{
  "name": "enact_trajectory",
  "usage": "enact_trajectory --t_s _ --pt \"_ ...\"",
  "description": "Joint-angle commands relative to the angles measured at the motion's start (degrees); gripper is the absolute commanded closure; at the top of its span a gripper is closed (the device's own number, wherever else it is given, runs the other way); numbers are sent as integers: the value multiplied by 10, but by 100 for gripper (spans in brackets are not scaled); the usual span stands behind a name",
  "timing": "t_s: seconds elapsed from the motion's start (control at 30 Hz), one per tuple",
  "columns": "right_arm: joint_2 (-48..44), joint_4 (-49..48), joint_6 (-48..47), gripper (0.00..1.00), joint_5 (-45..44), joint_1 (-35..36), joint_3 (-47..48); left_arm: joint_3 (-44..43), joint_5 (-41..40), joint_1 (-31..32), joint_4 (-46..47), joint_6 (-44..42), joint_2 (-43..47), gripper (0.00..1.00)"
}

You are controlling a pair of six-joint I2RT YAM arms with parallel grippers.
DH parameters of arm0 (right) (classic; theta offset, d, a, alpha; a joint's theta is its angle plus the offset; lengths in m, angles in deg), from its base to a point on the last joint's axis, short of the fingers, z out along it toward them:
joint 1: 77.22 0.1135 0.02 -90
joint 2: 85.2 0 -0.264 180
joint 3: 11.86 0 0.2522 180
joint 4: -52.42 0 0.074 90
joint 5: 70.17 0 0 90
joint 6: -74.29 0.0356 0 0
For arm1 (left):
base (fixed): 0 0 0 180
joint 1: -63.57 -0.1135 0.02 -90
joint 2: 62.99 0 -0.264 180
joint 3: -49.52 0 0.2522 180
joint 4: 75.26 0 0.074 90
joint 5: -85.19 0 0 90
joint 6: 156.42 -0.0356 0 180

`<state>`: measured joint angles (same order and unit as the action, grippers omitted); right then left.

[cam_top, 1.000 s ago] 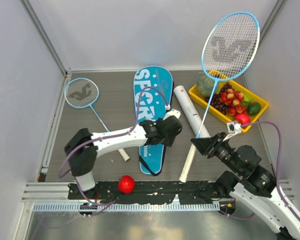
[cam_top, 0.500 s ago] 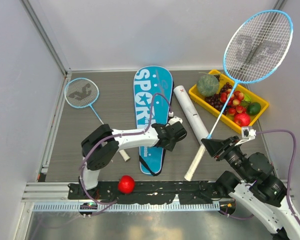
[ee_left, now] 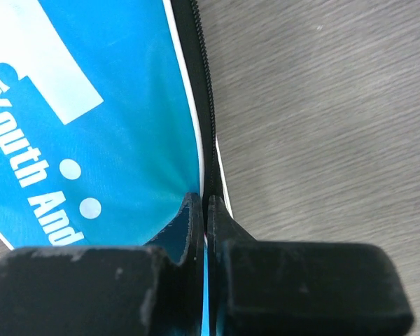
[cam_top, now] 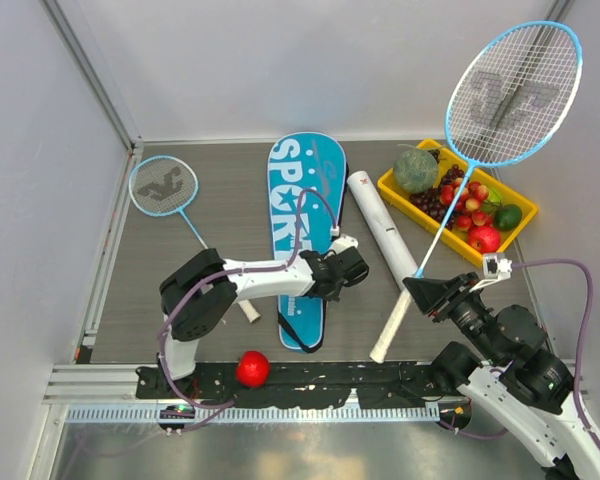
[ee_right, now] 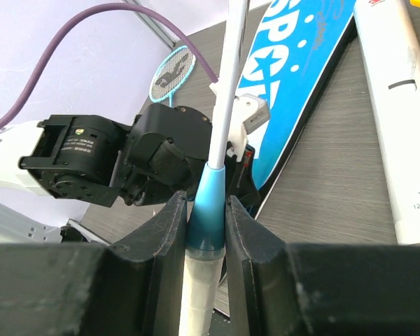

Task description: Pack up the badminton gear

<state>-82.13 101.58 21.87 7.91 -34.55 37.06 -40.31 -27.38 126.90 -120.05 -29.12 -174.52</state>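
Observation:
The long blue "SPORT" racket cover [cam_top: 298,190] lies flat at the table's middle. My left gripper [cam_top: 332,275] is at its right edge, shut on the zippered rim of the cover [ee_left: 91,105], with blue fabric pinched between the jaws [ee_left: 206,203]. My right gripper [cam_top: 417,290] is shut on a light-blue racket [cam_top: 510,95] at the blue cone above its white handle [ee_right: 208,210]. That racket is lifted and slants up to the right, its head above the tray. A second racket [cam_top: 163,186] lies at the far left. A white tube [cam_top: 380,228] rests right of the cover.
A yellow tray [cam_top: 525,215] of fruit stands at the back right, under the raised racket's head. A red ball [cam_top: 252,368] sits by the near edge between the arm bases. Grey walls close in the left, back and right sides.
The left gripper has slid slightly down the cover's right edge and shut on its rim. The right arm swung the held racket rightward a second ago and has since moved only slightly.

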Motion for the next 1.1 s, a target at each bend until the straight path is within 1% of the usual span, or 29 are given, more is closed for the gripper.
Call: enact_trajectory --t_s 0.0,0.17,0.27,0.4,0.6,0.8,0.97,1.07 --pt "1 -53 2 95 14 2 -10 41 3 0 21 24 59 100" --pt "18 -71 21 95 50 2 -50 87 37 -5 68 47 127 100" --pt "27 -83 30 95 78 2 -69 100 62 -11 85 45 146 100" --pt "32 -87 39 95 102 2 -89 99 45 -16 66 56 154 100" --pt "42 -103 92 95 182 2 -150 152 69 -36 122 88 206 100" --pt "57 -154 161 95 251 2 -210 167 63 -53 125 110 235 100" --pt "56 -152 174 95 262 2 -223 209 70 -65 166 141 277 100" --pt "46 -150 188 95 272 2 -234 225 60 -73 168 150 295 100"
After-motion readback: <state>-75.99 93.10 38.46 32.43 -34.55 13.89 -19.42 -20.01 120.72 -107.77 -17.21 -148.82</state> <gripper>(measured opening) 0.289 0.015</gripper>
